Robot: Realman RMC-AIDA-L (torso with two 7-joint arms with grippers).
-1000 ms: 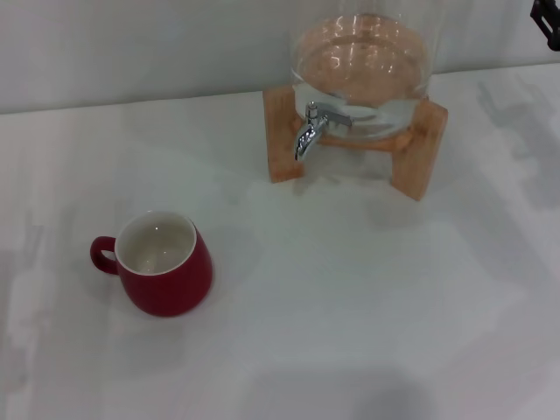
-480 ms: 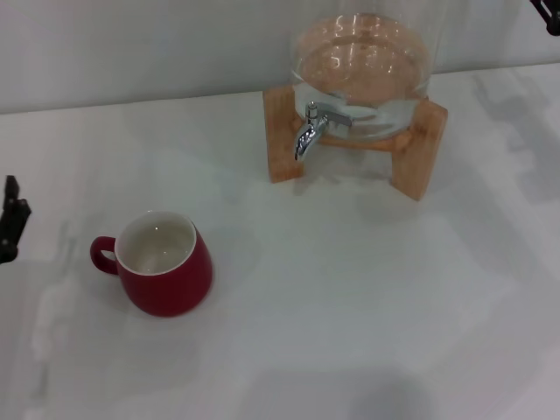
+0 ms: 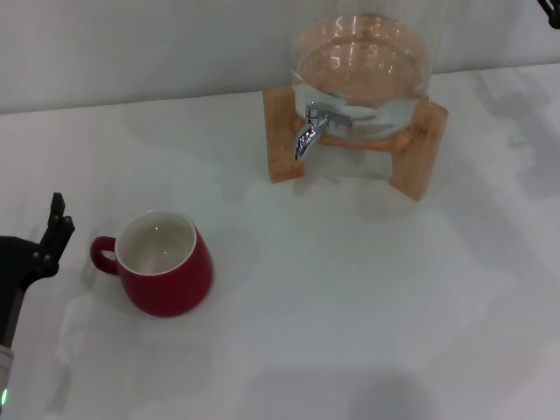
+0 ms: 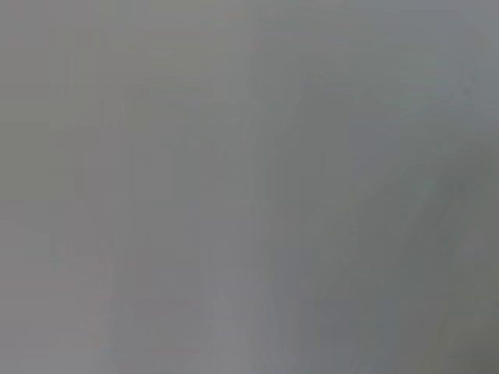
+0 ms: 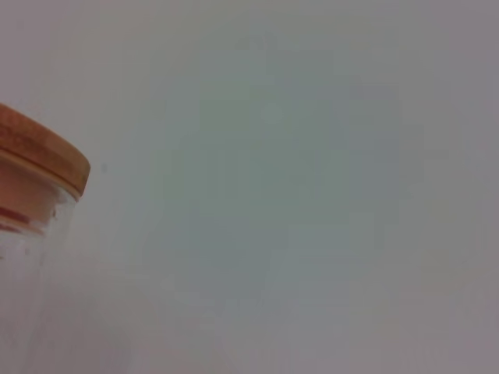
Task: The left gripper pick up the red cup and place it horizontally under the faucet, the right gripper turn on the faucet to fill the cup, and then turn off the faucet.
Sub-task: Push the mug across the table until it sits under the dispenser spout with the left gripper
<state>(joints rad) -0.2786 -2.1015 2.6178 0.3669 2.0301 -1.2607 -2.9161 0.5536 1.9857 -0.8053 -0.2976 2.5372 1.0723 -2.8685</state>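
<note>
While nothing of the task is yet done, I am bringing my left gripper (image 3: pixel 54 229) in beside the red cup (image 3: pixel 163 264), not touching; its jaws are wide apart. Cup is sitting upright, well apart from the faucet (image 3: pixel 311 128). My right gripper (image 3: pixel 551 9) is waiting at far right. White surface (image 3: pixel 367 289), plain wall behind.

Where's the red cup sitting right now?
In the head view the red cup stands upright on the white table, front-left of the faucet, with the left pincer just beside its handle.
</note>
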